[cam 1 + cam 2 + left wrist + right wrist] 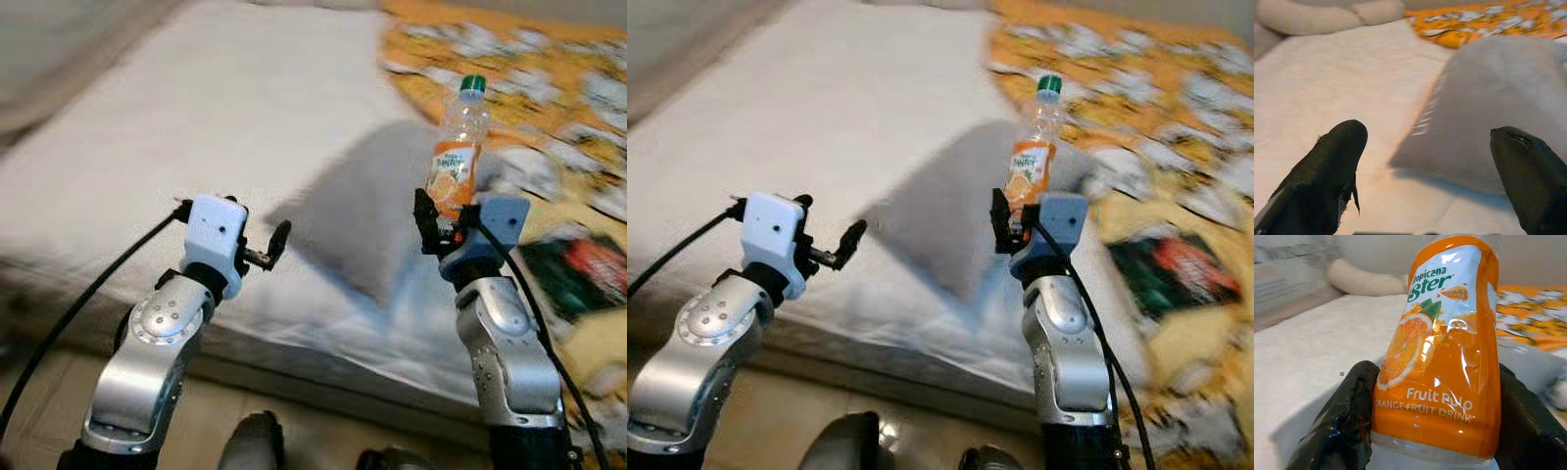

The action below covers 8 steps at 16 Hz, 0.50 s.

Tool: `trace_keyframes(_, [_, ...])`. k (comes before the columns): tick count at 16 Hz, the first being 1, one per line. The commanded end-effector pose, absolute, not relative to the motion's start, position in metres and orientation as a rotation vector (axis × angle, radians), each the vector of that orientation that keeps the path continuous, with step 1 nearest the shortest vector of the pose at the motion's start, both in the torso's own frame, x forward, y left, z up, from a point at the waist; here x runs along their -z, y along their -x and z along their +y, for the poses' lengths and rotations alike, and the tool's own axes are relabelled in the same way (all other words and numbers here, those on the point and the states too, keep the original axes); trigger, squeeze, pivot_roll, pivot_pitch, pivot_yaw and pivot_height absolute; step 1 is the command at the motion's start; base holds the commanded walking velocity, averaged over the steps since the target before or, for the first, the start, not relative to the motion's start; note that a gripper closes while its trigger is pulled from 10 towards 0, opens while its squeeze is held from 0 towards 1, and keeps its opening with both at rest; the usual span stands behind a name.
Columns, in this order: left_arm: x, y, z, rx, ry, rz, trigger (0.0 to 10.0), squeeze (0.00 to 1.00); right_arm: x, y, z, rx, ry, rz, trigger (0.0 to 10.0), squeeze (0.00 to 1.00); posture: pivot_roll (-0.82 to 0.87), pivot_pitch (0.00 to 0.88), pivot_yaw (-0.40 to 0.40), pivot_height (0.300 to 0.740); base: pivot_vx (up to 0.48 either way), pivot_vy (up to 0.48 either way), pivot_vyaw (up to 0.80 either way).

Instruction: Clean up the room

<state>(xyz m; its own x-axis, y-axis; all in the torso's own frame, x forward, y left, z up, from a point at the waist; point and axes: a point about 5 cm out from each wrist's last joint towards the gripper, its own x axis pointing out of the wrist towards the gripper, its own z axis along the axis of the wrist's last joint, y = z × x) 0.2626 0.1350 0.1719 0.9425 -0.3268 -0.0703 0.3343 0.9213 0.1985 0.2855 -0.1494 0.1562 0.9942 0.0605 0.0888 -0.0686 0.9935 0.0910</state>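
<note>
We hold one orange drink bottle [458,150] upright in our right end effector [438,227], its two fingers closed on the lower body, green cap up. It is lifted above the bed [196,127], presumably so we can carry it off (tidying is our aim). Our left end effector [271,250] hangs empty with its fingers spread wide. Just ahead of it lies one grey pillow [1493,107]; beyond the right one is one orange patterned blanket [549,78].
</note>
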Motion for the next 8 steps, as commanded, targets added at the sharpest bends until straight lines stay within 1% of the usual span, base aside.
trace_keyframes(1, [-0.172,-0.263,0.131,0.347,-0.239,0.018,10.0,0.18,-0.157,-0.281,-0.153,-0.051,-0.071,-0.066,10.0,0.00,0.03,0.046,0.003,0.740,0.000,0.000,0.80])
trace_keyframes(3, [-0.169,-0.267,0.135,0.283,-0.215,0.014,10.0,0.20,-0.156,-0.273,-0.149,-0.059,-0.049,-0.038,10.0,0.00,0.02,0.050,0.010,0.740,0.000,0.000,0.80])
trace_keyframes(5, [-0.163,-0.267,0.137,0.249,-0.216,0.008,10.0,0.18,-0.148,-0.264,-0.148,-0.039,-0.051,0.014,10.0,0.00,0.02,0.041,0.013,0.740,0.000,0.000,0.79])
trace_keyframes(6, [-0.157,-0.268,0.140,0.188,-0.194,0.014,10.0,0.18,-0.141,-0.262,-0.151,-0.027,-0.038,0.033,10.0,0.00,0.03,0.041,0.022,0.740,0.000,0.000,0.79])
trace_keyframes(7, [-0.152,-0.267,0.143,0.150,-0.223,0.033,10.0,0.18,-0.138,-0.258,-0.153,-0.015,-0.044,0.051,10.0,0.00,0.03,0.008,0.018,0.740,0.000,0.000,0.79])
trace_keyframes(8, [-0.157,-0.267,0.142,0.161,-0.169,0.034,10.0,0.16,-0.144,-0.258,-0.154,-0.019,-0.060,0.047,10.0,0.00,0.02,0.010,0.030,0.740,0.000,0.000,0.79])
